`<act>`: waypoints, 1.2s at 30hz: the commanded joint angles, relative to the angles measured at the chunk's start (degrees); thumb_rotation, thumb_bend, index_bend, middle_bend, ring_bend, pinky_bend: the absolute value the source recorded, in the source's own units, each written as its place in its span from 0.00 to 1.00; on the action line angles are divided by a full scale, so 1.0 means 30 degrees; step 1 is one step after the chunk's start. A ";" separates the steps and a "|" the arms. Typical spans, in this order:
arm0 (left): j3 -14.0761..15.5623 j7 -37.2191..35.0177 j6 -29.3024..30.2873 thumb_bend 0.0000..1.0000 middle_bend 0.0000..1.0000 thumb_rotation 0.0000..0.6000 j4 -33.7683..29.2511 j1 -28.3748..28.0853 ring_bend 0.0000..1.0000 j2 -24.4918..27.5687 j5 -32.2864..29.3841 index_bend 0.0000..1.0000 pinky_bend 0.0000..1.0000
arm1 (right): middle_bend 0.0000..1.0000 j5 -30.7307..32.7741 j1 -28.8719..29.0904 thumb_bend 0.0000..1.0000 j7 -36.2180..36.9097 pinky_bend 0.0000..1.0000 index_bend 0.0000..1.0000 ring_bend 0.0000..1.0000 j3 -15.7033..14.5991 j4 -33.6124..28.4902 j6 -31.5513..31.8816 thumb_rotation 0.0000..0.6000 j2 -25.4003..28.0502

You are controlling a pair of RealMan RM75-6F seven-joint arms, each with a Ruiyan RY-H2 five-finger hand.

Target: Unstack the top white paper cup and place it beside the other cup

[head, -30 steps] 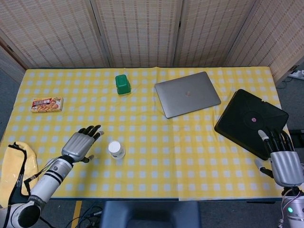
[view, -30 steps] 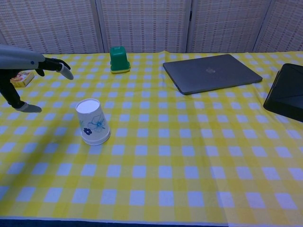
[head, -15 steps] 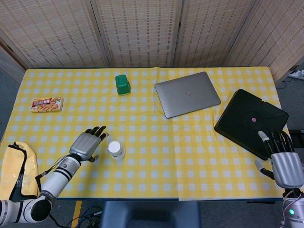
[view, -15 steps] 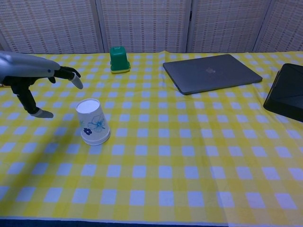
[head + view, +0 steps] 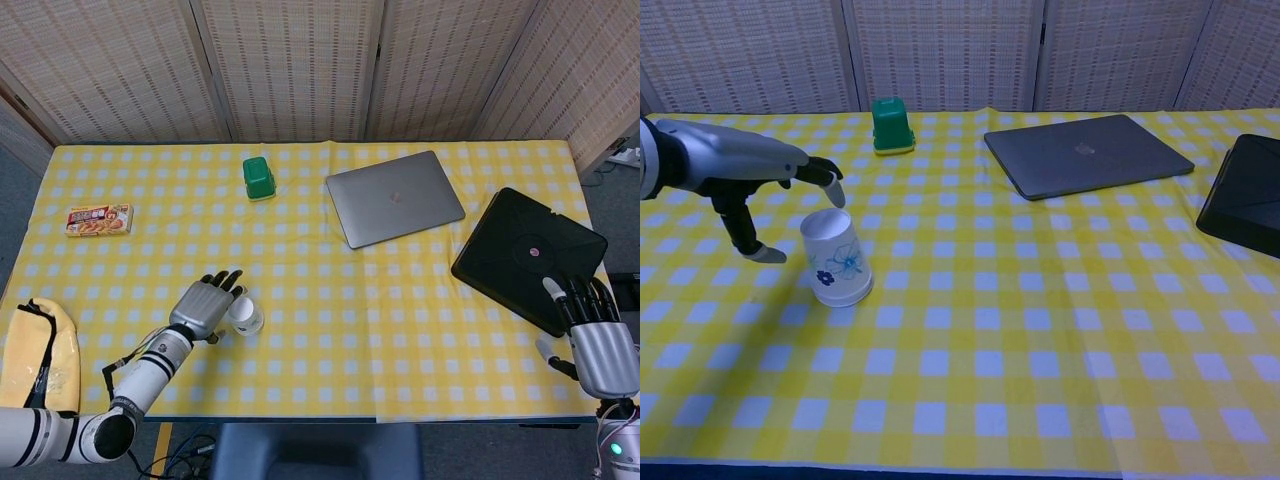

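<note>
A white paper cup stack (image 5: 836,257) with a blue flower print stands upside down on the yellow checked cloth, also seen from above as the cup stack (image 5: 244,315). My left hand (image 5: 750,175) hovers just to its left with fingers spread, fingertips above the cup's top edge, thumb hanging down beside it, holding nothing. In the head view the left hand (image 5: 207,306) sits right beside the cup. My right hand (image 5: 597,340) hovers open at the table's near right edge, below the black case.
A green box (image 5: 259,178) stands at the back. A grey laptop (image 5: 394,198) lies shut at centre right, a black case (image 5: 528,255) at the right. A snack packet (image 5: 99,219) lies far left, a yellow cloth (image 5: 38,355) off the left edge.
My left hand has moved rightward toward the cup, from well to its left to right beside it. The cup and the right hand have stayed put.
</note>
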 commanded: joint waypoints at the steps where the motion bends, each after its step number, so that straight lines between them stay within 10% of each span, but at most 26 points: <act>1: -0.0051 -0.0030 0.0097 0.32 0.00 1.00 0.0077 -0.0202 0.00 -0.0120 -0.0139 0.20 0.18 | 0.00 0.0004 0.0002 0.22 -0.0043 0.00 0.06 0.00 -0.0018 -0.0016 -0.0038 1.00 0.0005; 36: 0.0187 -0.0980 0.0651 0.32 0.00 1.00 0.0696 -0.1190 0.00 -0.0790 0.0081 0.35 0.18 | 0.00 -0.0034 -0.0112 0.22 -0.0045 0.00 0.06 0.00 -0.0021 -0.0116 0.0081 1.00 0.0110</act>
